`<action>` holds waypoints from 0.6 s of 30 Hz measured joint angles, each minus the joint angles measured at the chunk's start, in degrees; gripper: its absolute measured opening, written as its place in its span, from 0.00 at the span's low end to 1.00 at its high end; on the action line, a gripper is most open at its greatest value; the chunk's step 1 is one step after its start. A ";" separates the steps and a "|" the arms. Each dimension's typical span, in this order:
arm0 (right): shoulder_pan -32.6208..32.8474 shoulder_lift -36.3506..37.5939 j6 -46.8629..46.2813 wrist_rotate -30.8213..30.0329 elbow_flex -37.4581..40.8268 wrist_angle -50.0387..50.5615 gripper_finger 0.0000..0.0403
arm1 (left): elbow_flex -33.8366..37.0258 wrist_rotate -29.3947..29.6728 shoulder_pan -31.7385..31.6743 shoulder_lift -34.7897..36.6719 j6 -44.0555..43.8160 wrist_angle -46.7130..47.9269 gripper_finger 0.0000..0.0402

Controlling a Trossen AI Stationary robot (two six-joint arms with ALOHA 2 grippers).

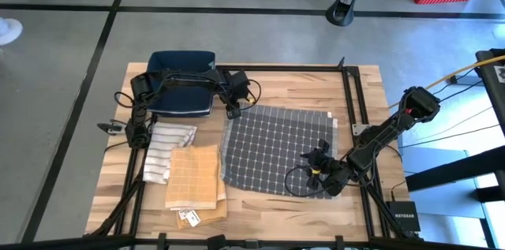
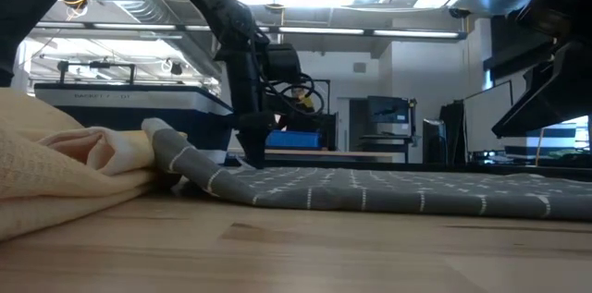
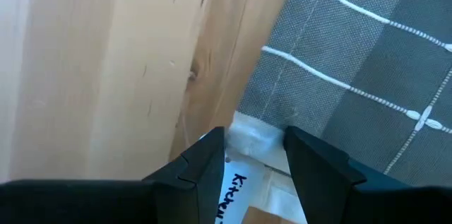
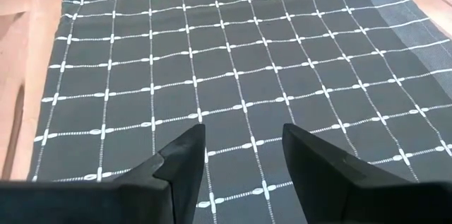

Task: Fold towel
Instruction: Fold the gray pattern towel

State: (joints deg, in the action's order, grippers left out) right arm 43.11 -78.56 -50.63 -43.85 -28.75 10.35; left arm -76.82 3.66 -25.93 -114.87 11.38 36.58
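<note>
A grey towel with a white grid (image 1: 276,151) lies spread flat in the middle of the wooden table. My left gripper (image 1: 234,110) points steeply down at the towel's far left corner. It is open, and its fingers stand on either side of a white printed label (image 3: 244,174) at that corner (image 3: 282,121). Whether they touch it, I cannot tell. My right gripper (image 1: 319,169) is open and slants down over the towel's near right part (image 4: 240,61), with nothing between its fingers.
A striped white cloth (image 1: 167,149) and a folded tan cloth (image 1: 195,175) lie left of the grey towel. A dark blue bin (image 1: 183,83) stands at the far left. A black frame (image 1: 355,100) runs along the table's edges. A small black box (image 1: 404,217) sits at the near right.
</note>
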 joint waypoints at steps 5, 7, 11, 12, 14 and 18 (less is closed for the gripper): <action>0.00 0.00 0.00 0.02 0.00 0.00 0.48 | 0.31 -1.43 0.04 0.00 0.22 -0.03 0.35; 0.00 0.00 0.00 0.02 0.00 -0.01 0.48 | 0.31 -1.73 0.04 0.00 0.65 -0.03 0.33; 0.02 0.00 0.00 0.02 0.00 0.00 0.48 | -0.08 -1.86 0.04 0.00 0.99 0.38 0.21; 0.02 0.00 0.00 0.02 0.00 0.00 0.48 | -0.26 -1.84 0.07 0.00 1.06 0.54 0.17; 0.02 0.00 0.07 0.02 0.00 0.01 0.48 | -0.87 -1.72 0.09 -0.02 1.06 0.89 0.11; 0.02 0.02 0.11 0.02 0.00 0.02 0.48 | -2.69 -0.87 0.11 -0.02 0.76 2.46 0.02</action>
State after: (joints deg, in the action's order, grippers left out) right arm 43.13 -78.54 -50.52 -43.83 -28.75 10.37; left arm -79.51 2.79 -25.82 -114.89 12.15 39.04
